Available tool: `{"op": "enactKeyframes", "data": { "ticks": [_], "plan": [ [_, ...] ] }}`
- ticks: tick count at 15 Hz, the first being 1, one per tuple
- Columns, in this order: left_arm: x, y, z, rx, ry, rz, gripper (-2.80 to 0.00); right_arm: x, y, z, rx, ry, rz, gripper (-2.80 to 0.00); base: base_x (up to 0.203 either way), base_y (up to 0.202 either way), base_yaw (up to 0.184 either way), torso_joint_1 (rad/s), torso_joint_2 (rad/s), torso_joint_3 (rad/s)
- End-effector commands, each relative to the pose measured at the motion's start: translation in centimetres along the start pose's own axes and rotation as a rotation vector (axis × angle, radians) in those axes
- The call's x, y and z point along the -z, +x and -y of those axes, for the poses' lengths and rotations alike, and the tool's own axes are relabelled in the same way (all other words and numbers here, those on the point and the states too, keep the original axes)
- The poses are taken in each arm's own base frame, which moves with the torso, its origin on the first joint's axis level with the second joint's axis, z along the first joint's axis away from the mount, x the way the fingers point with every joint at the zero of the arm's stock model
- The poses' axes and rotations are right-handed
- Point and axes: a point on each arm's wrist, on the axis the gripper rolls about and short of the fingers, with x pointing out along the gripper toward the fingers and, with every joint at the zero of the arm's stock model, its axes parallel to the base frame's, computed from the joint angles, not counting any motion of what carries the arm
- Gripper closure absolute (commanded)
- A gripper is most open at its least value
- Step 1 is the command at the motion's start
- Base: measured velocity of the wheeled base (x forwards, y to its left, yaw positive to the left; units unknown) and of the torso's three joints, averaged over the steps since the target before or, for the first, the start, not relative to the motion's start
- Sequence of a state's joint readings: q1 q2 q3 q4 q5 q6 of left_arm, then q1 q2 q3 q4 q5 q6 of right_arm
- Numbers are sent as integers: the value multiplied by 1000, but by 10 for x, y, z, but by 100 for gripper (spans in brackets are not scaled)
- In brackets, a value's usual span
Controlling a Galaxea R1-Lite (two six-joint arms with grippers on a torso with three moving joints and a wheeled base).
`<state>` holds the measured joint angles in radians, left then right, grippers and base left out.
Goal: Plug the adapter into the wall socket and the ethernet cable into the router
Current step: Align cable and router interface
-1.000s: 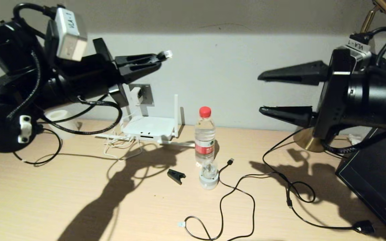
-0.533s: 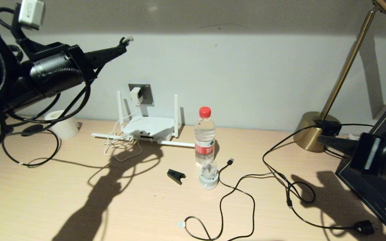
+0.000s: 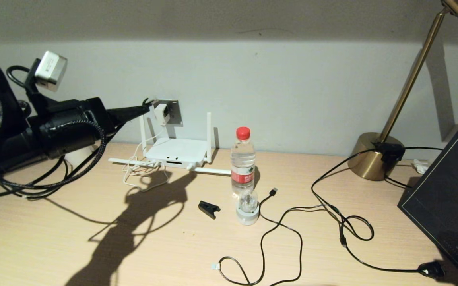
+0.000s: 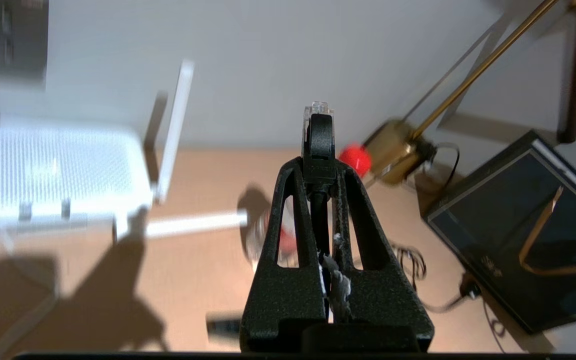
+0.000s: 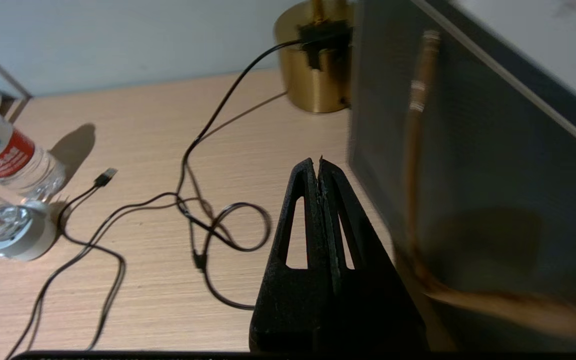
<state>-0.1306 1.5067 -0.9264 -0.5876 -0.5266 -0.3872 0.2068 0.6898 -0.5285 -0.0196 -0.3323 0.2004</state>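
Observation:
My left gripper [image 3: 146, 104] is shut on the ethernet cable's clear-tipped black plug [image 4: 318, 125], which sticks out past the fingertips. It hovers at the wall, just left of the grey wall socket [image 3: 173, 112] and above the router's left antenna. The white adapter [image 3: 161, 113] sits in the wall socket, its thin white cord hanging down to the desk. The white router [image 3: 177, 151] lies flat below the socket, also blurred in the left wrist view [image 4: 53, 165]. My right gripper [image 5: 319, 162] is shut and empty, low over the desk's right side.
A red-capped water bottle [image 3: 243, 159] stands right of the router, with a bulb on a white base [image 3: 247, 206] and a black clip [image 3: 209, 208] in front. Loose black cables [image 3: 280, 234] sprawl mid-right. A brass lamp base [image 3: 374, 161] and dark box [image 3: 447, 206] stand at the right.
My left arm has come down with the plug from high on the wall to socket height. The right arm has pulled back out of the head view and its gripper has shut.

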Motion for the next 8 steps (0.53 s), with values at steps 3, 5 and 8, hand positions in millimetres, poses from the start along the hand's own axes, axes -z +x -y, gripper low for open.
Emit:
{"op": "enactKeyframes", "data": {
  "ticks": [3,5,8],
  "plan": [
    [25,-22,2,-207,-87,-122,0,57,-43,23,-67,-82,132,0,0,0,0,0,0,0],
    [39,-28,2,-220,-76,-168,0,101,-39,28,-131,-197,51,0,0,0,0,0,0,0],
    [59,-33,0,-306,23,-213,0,147,-33,33,-208,-273,-90,0,0,0,0,0,0,0]
  ]
}}
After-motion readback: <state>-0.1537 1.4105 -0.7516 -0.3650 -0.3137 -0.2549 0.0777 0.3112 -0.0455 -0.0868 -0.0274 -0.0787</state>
